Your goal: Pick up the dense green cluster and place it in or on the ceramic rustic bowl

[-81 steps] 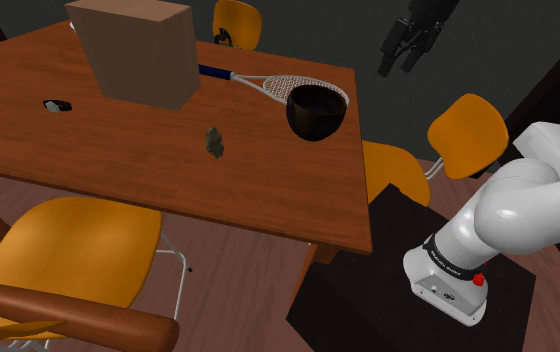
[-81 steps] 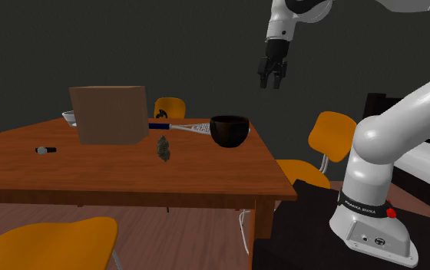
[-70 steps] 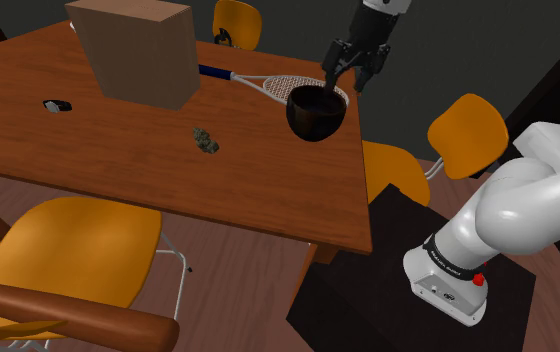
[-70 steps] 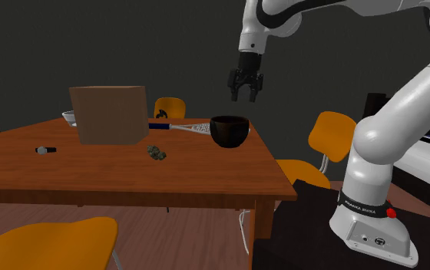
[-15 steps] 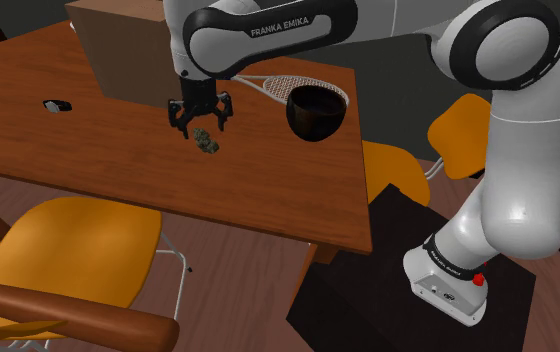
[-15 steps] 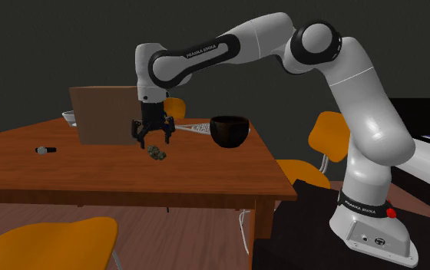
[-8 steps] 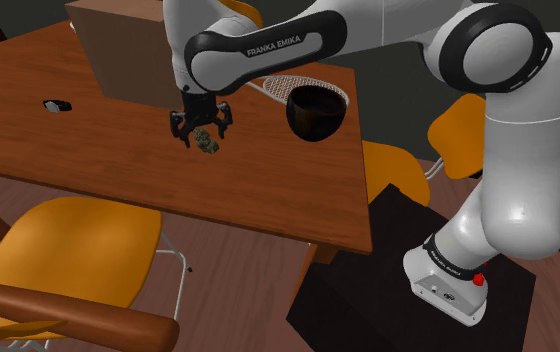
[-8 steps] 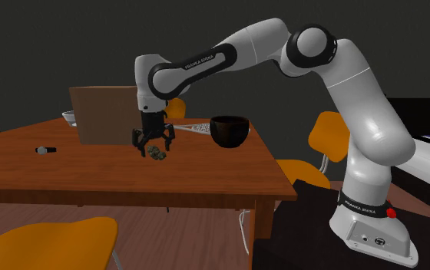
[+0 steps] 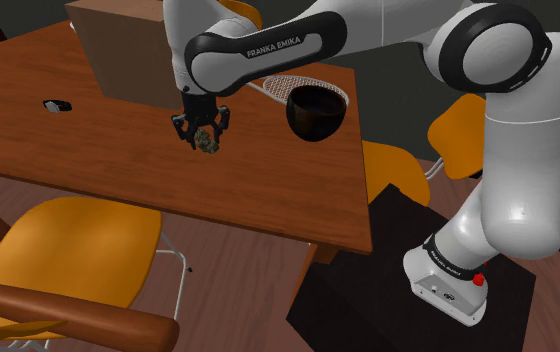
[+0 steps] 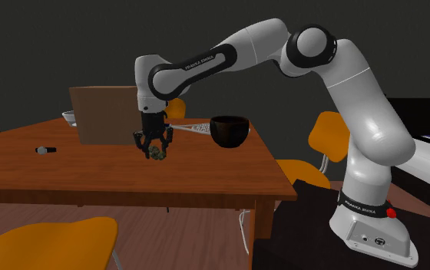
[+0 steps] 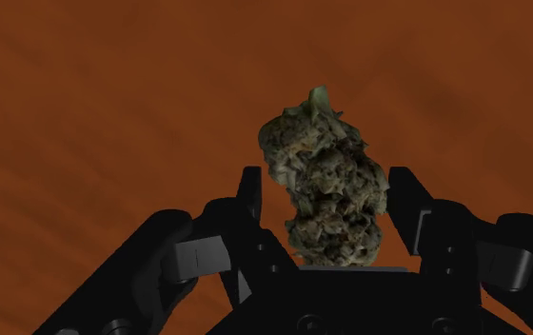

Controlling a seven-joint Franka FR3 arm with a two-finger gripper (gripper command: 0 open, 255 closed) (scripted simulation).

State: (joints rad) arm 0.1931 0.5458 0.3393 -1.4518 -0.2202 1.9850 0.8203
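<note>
Shoulder view, gripper (image 9: 204,140): low over the table (image 9: 88,150), well apart from the dark bowl (image 9: 316,110), on the shoulder view's left of it.
Shoulder view, green cluster (image 9: 206,142): between the fingertips.
Second exterior view, green cluster (image 10: 157,153): left of the bowl (image 10: 229,130), under the gripper (image 10: 156,151).
Wrist view, fingers (image 11: 403,205): still open around the cluster (image 11: 326,181), not yet clasping it.
</note>
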